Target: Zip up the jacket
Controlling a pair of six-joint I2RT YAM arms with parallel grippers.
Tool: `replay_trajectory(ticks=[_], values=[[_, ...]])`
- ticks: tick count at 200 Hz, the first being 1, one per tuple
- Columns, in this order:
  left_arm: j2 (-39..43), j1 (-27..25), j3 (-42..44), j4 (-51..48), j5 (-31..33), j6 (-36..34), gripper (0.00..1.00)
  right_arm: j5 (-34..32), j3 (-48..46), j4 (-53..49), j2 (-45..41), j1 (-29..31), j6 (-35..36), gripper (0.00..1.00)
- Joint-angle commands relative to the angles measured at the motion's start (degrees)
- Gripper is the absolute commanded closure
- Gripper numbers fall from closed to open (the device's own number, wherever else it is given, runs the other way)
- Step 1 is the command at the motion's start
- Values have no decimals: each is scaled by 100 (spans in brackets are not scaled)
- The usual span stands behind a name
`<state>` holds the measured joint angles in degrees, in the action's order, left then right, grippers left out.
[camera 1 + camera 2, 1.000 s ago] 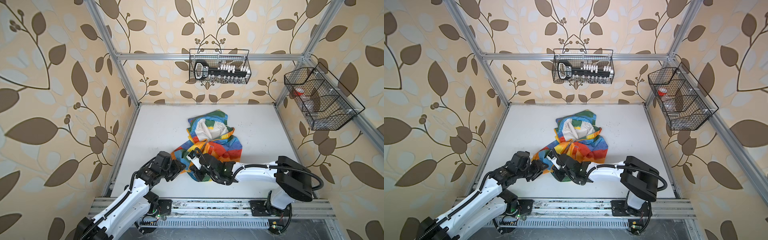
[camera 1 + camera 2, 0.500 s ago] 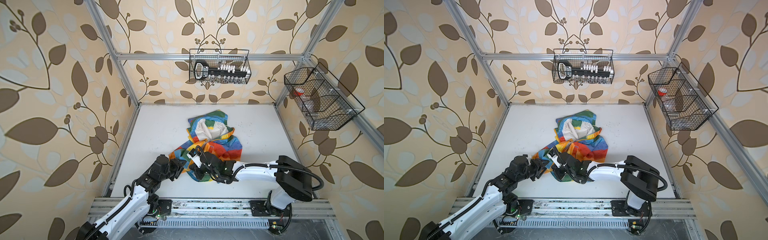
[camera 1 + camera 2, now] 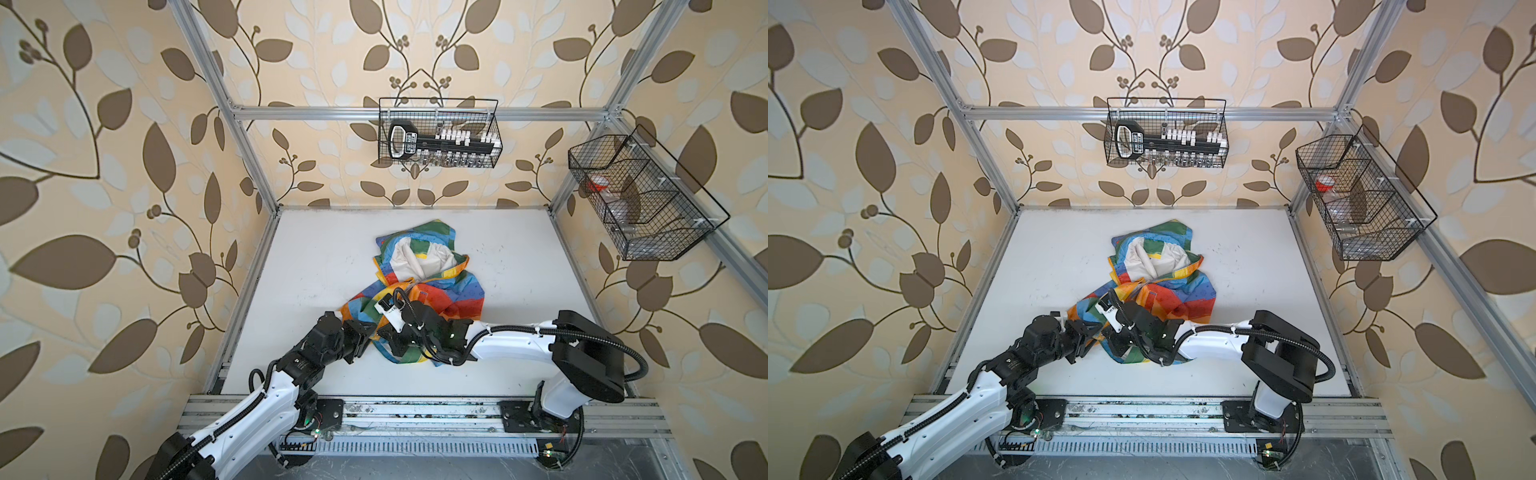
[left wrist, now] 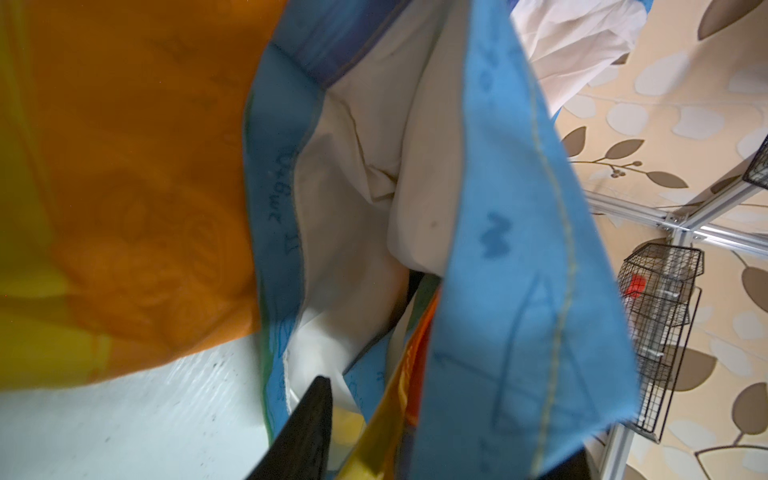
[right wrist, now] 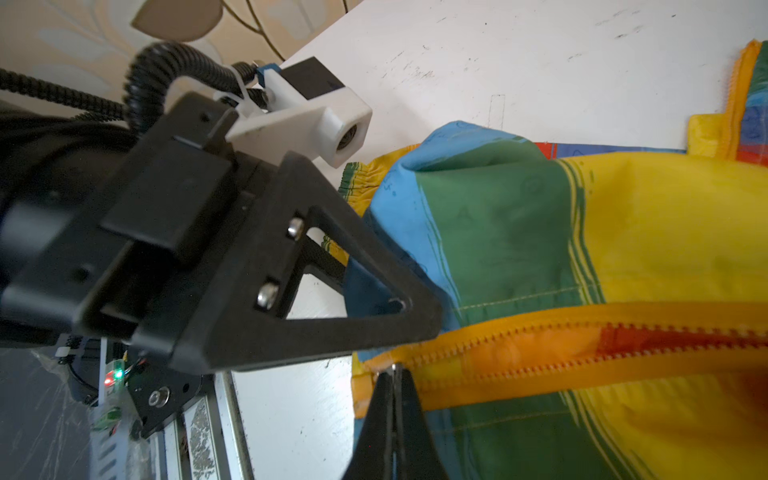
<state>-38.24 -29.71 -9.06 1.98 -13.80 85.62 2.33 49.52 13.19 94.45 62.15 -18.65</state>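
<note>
The jacket [image 3: 432, 286] lay crumpled mid-way across the white table [image 3: 324, 257], hood toward the back wall and hem toward me, and both arms met at that near hem. Its orange zipper [image 5: 582, 345] ran lengthwise straight away from my right gripper [image 5: 392, 372]. The two tooth rows stood apart at the end where those jaws were pinched shut on the tape. I judged the pull had to run along that line, toward the hood. The left gripper [image 5: 419, 322] sat just beside, amid blue fabric; I couldn't tell whether it had hold.
</note>
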Motion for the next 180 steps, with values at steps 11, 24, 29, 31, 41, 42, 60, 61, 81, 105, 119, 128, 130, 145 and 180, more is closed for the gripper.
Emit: replay_trajectory(ticks=[11,24,29,31,41,42,60,61,81,105,119,128,130,145,180], values=[[79,-58,18,233,285,104,71,87,-1,97,-146,-19,-18,100],[89,-60,24,216,299,102,74,93,-11,96,-154,-26,-23,100],[96,-61,25,207,308,91,75,95,-10,104,-151,-32,-20,100],[97,-61,24,200,304,94,76,93,-14,104,-152,-33,-21,100],[104,-59,27,190,316,84,78,88,-26,98,-155,-30,-24,100],[105,-55,23,189,316,85,79,86,-28,101,-151,-29,-24,100],[128,-60,36,172,317,86,83,87,-56,101,-172,-45,-19,100],[130,-56,36,172,317,86,84,90,-56,103,-168,-45,-22,100],[154,-56,36,137,332,67,89,87,-91,113,-188,-54,-30,100],[168,-59,36,107,351,60,93,87,-104,114,-200,-64,-24,100],[159,-56,36,110,343,51,97,101,-100,114,-203,-78,-27,100],[152,-57,27,105,335,27,100,93,-101,113,-208,-80,-33,100],[150,-60,20,102,330,18,100,99,-102,113,-208,-80,-26,100],[135,-60,-59,2,326,-106,100,51,-66,83,-197,-84,-56,100],[-182,-61,-362,363,27,-593,100,-274,-33,-33,-157,-87,-54,100]])
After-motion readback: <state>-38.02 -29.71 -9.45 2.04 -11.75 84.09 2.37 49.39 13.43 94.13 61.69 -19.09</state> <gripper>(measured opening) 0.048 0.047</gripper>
